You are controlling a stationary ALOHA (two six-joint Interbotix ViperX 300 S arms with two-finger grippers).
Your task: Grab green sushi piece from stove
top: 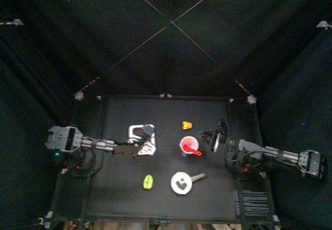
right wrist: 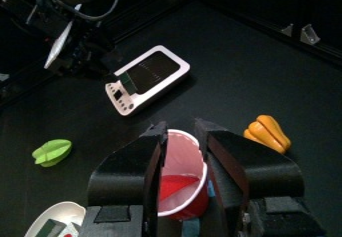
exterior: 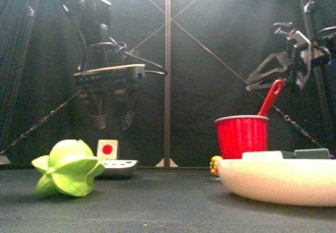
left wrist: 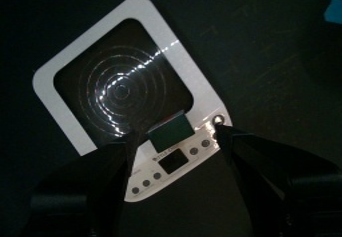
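Left hand (left wrist: 174, 181), open and empty, hovers over the stove (left wrist: 127, 81); closing off-centre could nudge the green sushi (left wrist: 174, 134) away.

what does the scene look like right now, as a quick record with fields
stove: flat white slab with a dark glass top, on the table
green sushi piece: small, lying on the stove near the control panel
left gripper: above the stove, jaws open to either side of the green sushi piece
right gripper: above the red cup, jaws open
other items: white plate, yellow-green toy, orange toy
grab: not yet done
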